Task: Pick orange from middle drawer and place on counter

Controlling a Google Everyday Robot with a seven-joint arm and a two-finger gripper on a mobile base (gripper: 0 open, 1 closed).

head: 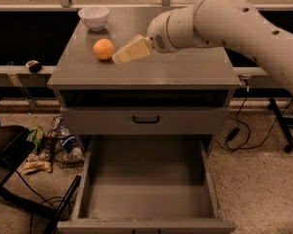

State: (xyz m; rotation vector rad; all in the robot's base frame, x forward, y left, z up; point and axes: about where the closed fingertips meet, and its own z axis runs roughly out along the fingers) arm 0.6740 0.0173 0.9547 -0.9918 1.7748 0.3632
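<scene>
Orange (103, 48) sits on the grey surface (185, 65) in the upper left of the frame, below and right of the white bowl (94, 17) and apart from it. Middle drawer (146, 194) is pulled open at the bottom of the frame, its tray bare; the shallower drawer front (107, 121) above it is closed. Claw (118, 57) is raised well over the surface, upper centre, at the end of the arm (224, 18) entering from the upper right. Key relation: the orange lies left and slightly up-frame of the claw tip, just beside it; contact not resolvable. The claw's long axis slants from upper right down to lower left, ending in frame near the fruit's lower-right flank and not around it. Released or clenched: cannot tell. Judgement: the orange looks placed, resting on its own, so what remains is a clean retreat up-right along that same axis.
</scene>
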